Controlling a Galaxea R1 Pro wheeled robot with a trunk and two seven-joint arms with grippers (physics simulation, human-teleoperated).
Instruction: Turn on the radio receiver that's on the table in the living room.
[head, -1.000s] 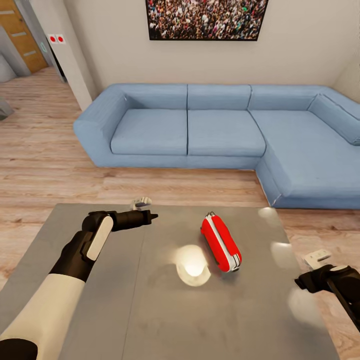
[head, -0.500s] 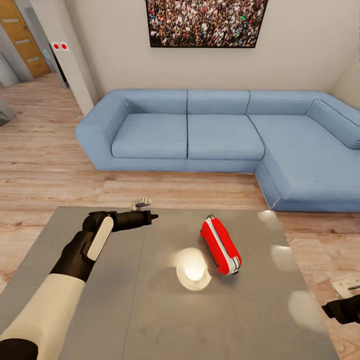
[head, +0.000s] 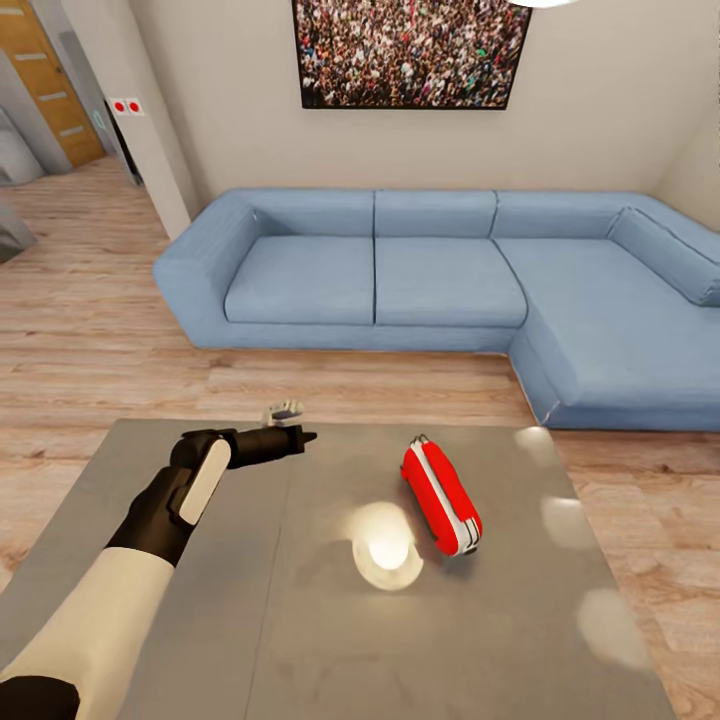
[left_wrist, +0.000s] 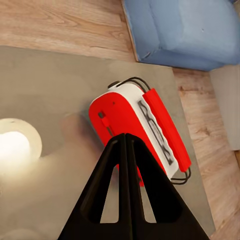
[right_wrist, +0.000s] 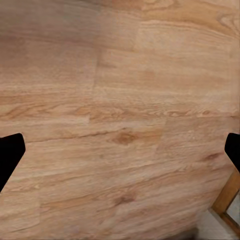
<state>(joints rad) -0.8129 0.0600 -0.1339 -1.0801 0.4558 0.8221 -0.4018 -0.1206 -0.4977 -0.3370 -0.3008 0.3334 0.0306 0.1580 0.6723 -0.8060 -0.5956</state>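
The red radio receiver (head: 440, 497) lies on the grey glossy table (head: 300, 620), right of its seam, white-striped edge facing up. My left gripper (head: 305, 436) hovers over the table's far edge, left of the radio and apart from it, shut on nothing. In the left wrist view its fingertips (left_wrist: 126, 136) meet in a point aimed at the radio receiver (left_wrist: 117, 117), whose slotted grille and dark wire stand show. My right gripper (right_wrist: 120, 150) is open, its fingers at the picture's two sides over bare wood plank floor.
A blue L-shaped sofa (head: 440, 270) stands beyond the table under a framed crowd photo (head: 410, 50). The small white object (head: 284, 408) by the table's far edge is part of my left gripper. A bright lamp reflection (head: 385, 545) sits mid-table. A wooden door (head: 45, 80) is far left.
My right arm has dropped out of the head view at lower right. The camera has shifted slightly. The left arm and the radio stay put.
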